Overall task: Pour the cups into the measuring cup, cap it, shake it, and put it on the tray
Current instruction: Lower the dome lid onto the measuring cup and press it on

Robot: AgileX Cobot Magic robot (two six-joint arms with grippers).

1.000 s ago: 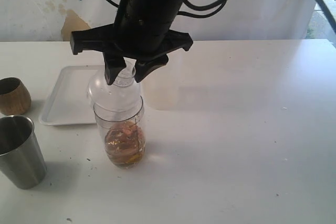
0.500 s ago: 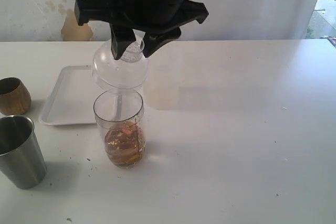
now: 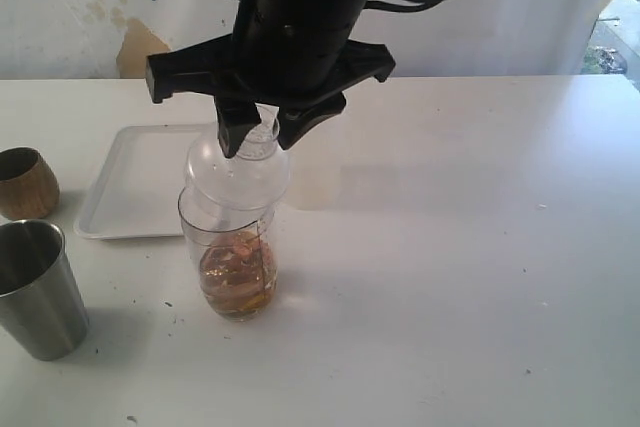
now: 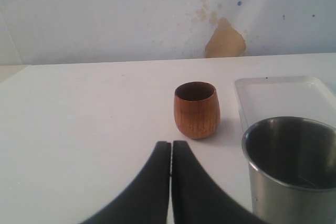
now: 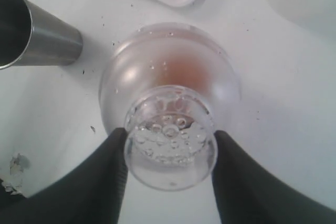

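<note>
Robot workspace on a white counter [image 3: 470, 247]. Near the middle stands the measuring cup [image 3: 236, 272], tall, clear and upright, with amber liquid in its lower part. The right end effector [image 3: 262, 135] reaches down from above and grips the narrow neck of a clear domed lid [image 3: 238, 172] between two black fingers, which stand partly apart around that neck. The lid's wide lower edge sits at the mouth of the measuring cup; whether it is pressed fully on cannot be told. Just behind and to the left lies the flat white tray [image 3: 125, 192]. At the far left edge stands the small brown wooden cup [image 3: 25, 184], and nearer the camera the steel tumbler [image 3: 38, 289], both upright. The left end effector [image 4: 171, 148] has its fingers pressed together, holding nothing, and faces the wooden cup and the steel tumbler.
</note>
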